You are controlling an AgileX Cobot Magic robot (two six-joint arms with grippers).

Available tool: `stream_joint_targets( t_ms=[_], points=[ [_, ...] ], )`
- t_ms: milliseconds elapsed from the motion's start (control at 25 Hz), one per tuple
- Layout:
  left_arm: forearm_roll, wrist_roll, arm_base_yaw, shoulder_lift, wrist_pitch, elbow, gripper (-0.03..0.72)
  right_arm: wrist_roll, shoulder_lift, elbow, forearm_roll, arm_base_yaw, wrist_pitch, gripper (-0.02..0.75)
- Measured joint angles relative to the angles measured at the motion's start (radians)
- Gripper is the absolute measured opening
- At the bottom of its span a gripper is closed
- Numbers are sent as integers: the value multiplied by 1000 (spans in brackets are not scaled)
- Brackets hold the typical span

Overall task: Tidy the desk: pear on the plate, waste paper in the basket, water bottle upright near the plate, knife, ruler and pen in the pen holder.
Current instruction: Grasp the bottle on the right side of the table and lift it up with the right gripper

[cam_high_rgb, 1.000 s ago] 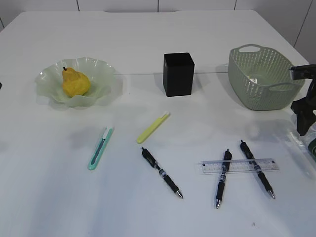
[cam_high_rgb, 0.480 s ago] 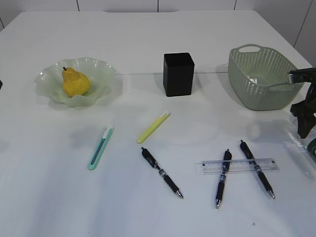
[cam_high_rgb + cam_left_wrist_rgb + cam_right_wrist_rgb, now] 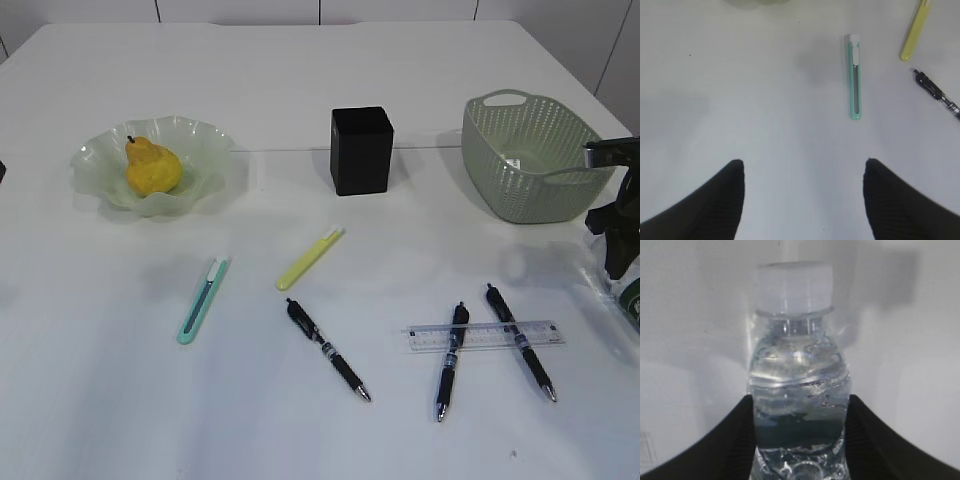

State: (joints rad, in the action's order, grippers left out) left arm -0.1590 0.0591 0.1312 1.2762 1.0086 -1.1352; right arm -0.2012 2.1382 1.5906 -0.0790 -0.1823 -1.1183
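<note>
Bottle (image 3: 797,390): lying at the surface's (image 3: 300,60) right edge, between the right pincer's (image 3: 799,412) fingers.
Change: right pincer has narrowed since a second ago; all else unmoved.
Right pincer: both fingers touch the bottle's sides, clamped.
Left pincer (image 3: 802,172): apart, empty, above the bare surface.
Count: three pens, two knives, one ruler (image 3: 485,335), one pear (image 3: 152,168) on plate (image 3: 205,140).

Exterior slanting down across desk (image 3: 300,80); wrist views close, left sharing teal knife (image 3: 855,75).
</note>
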Motion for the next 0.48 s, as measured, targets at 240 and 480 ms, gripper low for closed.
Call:
stream_joint_targets(
  t_ms=[240,480],
  points=[
    [-1,0,0,0,0,0,527,0,0,0,4,0,0,337],
    [-1,0,0,0,0,0,527,0,0,0,4,0,0,335]
  ],
)
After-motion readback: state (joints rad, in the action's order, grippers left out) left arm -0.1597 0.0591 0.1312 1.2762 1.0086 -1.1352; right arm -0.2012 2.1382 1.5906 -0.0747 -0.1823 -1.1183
